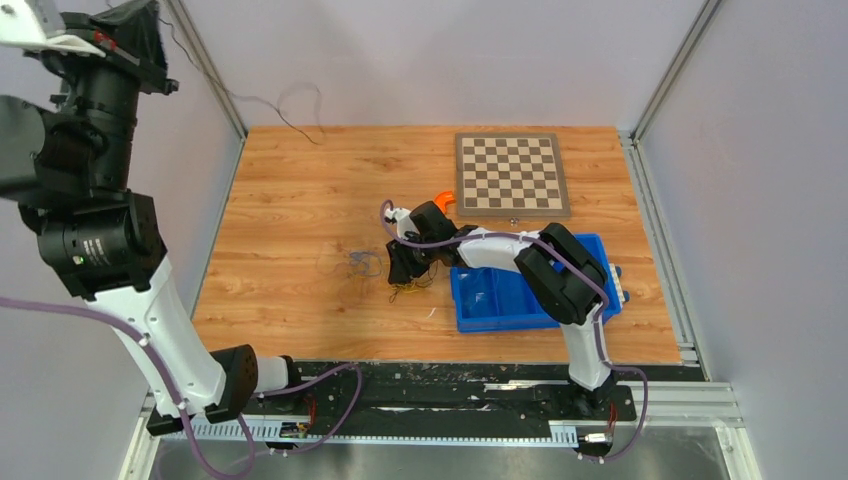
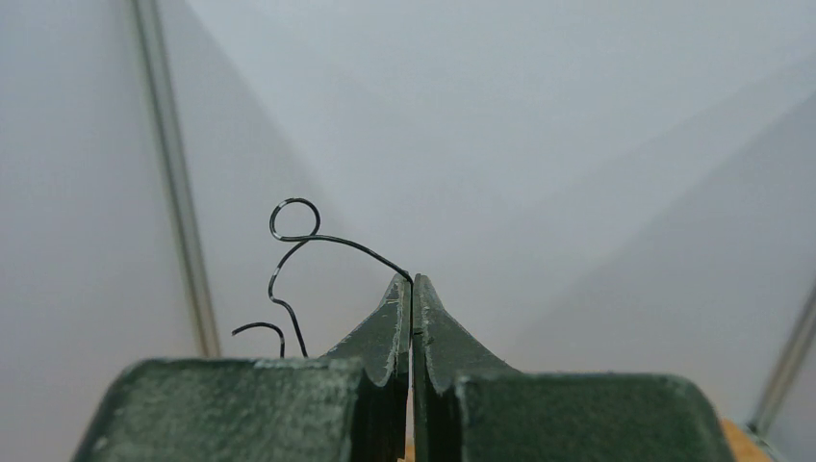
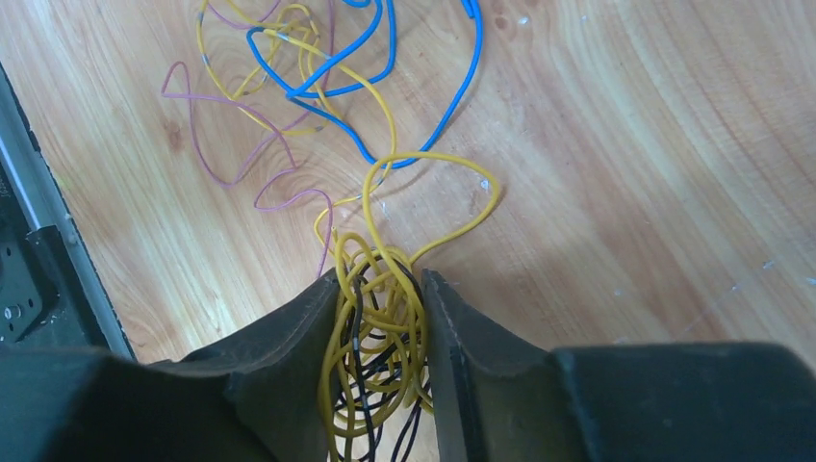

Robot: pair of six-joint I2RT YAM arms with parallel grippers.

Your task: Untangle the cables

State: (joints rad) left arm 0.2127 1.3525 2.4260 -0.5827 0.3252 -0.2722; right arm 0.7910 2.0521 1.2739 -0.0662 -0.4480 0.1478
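Observation:
High at the top left, my left gripper is shut on one thin black cable that curls away to the left of the tips. From above, that gripper is held far off the table and the black cable trails along the back wall. My right gripper is down on the wood, partly open around a tangle of yellow and black cables that fills the gap between its fingers. Beyond the tips lie a blue cable, a purple cable and more yellow loops, all intertwined. From above, the right gripper sits beside the loose pile.
A blue bin lies under the right forearm, right of the cables. A chessboard lies at the back right, with a small orange object at its near left corner. Metal rails edge the wooden table.

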